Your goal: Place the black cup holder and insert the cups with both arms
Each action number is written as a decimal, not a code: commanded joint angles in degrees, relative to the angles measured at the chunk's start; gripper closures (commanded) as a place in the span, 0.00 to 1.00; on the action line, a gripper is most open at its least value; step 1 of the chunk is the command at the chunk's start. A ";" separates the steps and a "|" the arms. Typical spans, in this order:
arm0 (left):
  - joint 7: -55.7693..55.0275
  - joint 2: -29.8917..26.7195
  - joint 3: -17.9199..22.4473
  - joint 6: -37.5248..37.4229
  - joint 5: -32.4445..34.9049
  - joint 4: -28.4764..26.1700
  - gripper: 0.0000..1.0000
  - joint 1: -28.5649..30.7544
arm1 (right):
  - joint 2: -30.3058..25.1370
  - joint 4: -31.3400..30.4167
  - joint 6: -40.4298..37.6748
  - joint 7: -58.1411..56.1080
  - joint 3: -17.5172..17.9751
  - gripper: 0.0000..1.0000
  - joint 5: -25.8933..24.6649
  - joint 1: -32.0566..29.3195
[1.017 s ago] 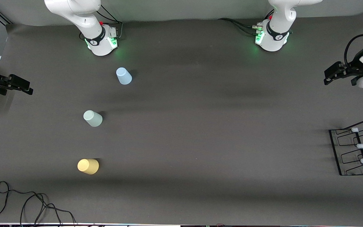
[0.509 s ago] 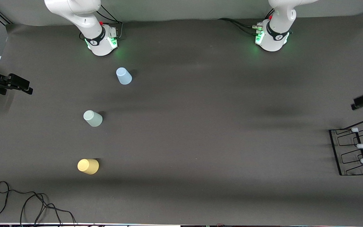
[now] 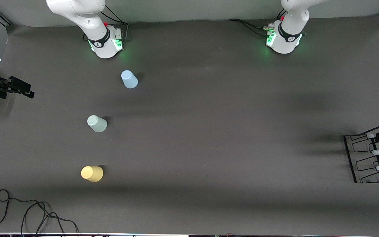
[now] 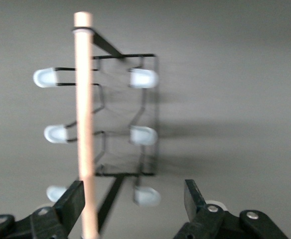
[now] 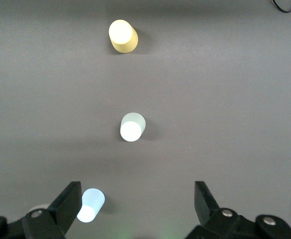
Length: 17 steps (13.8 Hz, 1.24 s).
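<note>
While the black cup holder (image 3: 367, 158) stands at about three o'clock on the table, at the left arm's end and partly cut by the front view's edge, the step in hand looks like the first one: picking the holder up so it can be placed; none of the cups is on a peg yet.

Left gripper (image 4: 135, 199) hangs over the holder with its jaws spread wide; the wooden handle (image 4: 84, 124) runs between them, close against one finger (image 4: 74, 201), and nothing is gripped; the capped pegs (image 4: 143, 78) stick out on both sides of the rod.

Right gripper (image 5: 135, 199) waits at about nine o'clock, over the right arm's end of the table, jaws likewise wide and empty.

Light blue cup (image 3: 129, 79) sits toward eleven o'clock; the mint cup (image 3: 96, 123) near nine; the yellow cup (image 3: 92, 173) toward eight; each is well apart from the others.

Next move, as I judge it: centre the rod between the left jaws, come down, and close on it; off-centre, the thin rod may slip or the rack may tilt.
</note>
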 commanded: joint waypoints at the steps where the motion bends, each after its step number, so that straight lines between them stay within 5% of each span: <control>1: 4.65 4.57 -0.31 2.49 0.83 2.42 0.12 1.73 | -0.57 0.33 -0.45 1.17 0.10 0.00 0.76 0.04; 3: 6.41 6.34 -0.31 4.43 1.00 2.50 0.18 2.60 | -0.48 0.33 -0.45 1.17 0.10 0.00 0.76 0.04; 8: 10.20 7.40 -0.31 2.94 0.65 4.96 1.00 2.69 | -0.30 0.33 -0.36 1.17 0.10 0.00 0.76 0.04; 12: 9.68 7.14 -0.31 2.24 0.74 5.23 1.00 2.00 | -0.13 0.24 -0.36 1.17 0.10 0.00 0.76 0.04; 17: 1.18 2.75 -1.27 -9.52 0.04 7.70 1.00 -1.95 | -0.13 0.33 -0.36 1.17 0.10 0.00 0.67 0.04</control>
